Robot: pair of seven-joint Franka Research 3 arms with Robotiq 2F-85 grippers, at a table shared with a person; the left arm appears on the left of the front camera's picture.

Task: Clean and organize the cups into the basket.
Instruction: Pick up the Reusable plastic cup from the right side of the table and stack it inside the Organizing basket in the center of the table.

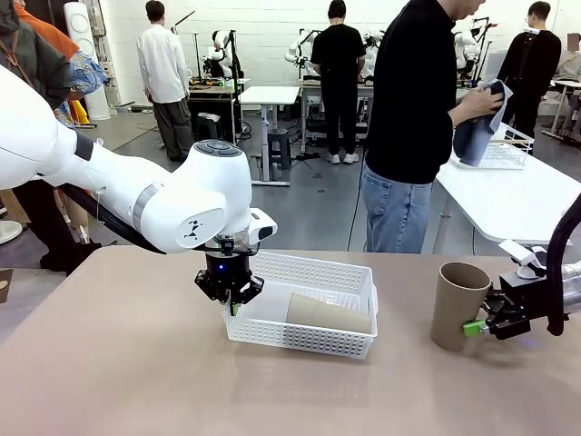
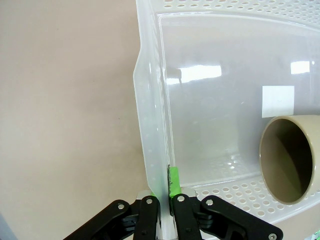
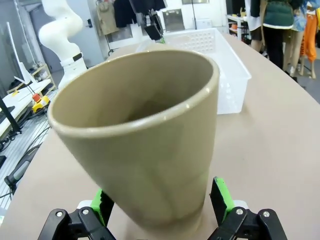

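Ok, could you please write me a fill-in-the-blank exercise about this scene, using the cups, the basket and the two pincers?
1. One tan cup lies on its ___ inside the white basket.
2. The left pincer is ___ on the basket's side wall.
3. The other tan cup stands ___ on the table, between the fingers of the open right pincer.

Missing words: side; shut; upright.

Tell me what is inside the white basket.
One tan cup lies on its side in the basket, mouth open toward the wall that the left claw pinches. The floor under the cup is covered.
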